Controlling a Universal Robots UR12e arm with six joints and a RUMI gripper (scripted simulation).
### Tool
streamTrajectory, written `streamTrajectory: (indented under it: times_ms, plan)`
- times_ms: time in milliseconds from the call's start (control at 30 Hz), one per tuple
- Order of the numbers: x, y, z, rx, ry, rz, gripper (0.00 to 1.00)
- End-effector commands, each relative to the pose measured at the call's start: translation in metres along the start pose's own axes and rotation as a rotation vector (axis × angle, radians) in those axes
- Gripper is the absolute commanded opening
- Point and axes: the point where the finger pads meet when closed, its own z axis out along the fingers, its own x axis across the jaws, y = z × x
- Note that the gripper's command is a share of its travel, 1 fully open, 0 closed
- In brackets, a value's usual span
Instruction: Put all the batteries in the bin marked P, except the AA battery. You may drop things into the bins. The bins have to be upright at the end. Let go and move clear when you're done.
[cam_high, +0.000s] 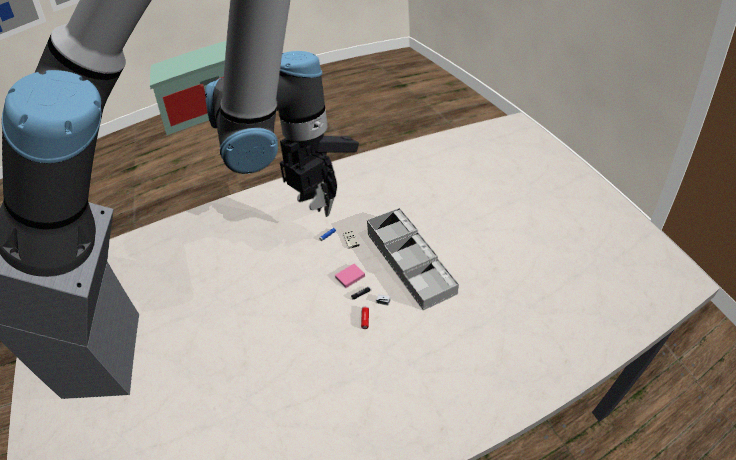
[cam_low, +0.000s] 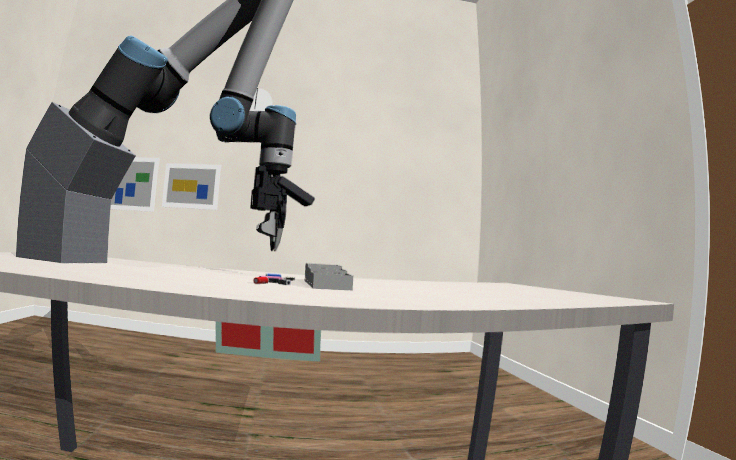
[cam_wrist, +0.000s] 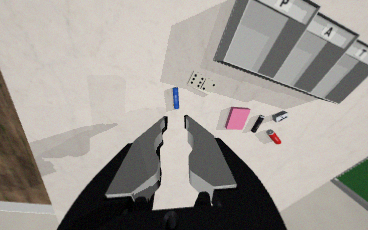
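- Blue battery (cam_wrist: 175, 97) lies on the tabletop (cam_wrist: 75, 60), just ahead of our hand (cam_wrist: 173, 121), beside a domino tile (cam_wrist: 202, 81).
- Our hand hangs above it, nearly closed and holding nothing.
- Bin P (cam_wrist: 250, 35) stands beyond.

two grey gripper fingers are hanging nearly closed, narrow gap, nothing between them. small blue cylindrical battery (cam_wrist: 175, 98) is lying just past the tips, white domino tile (cam_wrist: 202, 82) beside it. grey three-compartment bin row (cam_wrist: 272, 55) is showing labels p, a, t.
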Motion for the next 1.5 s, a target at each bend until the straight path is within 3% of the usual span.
streamTrajectory:
  times_ms: [0, 467, 1467]
  plan:
    - [0.000, 0.000, 0.003, 0.001, 0.000, 0.000, 0.14]
    - [0.000, 0.000, 0.057, 0.001, 0.000, 0.000, 0.14]
    - [0.000, 0.000, 0.069, 0.001, 0.000, 0.000, 0.14]
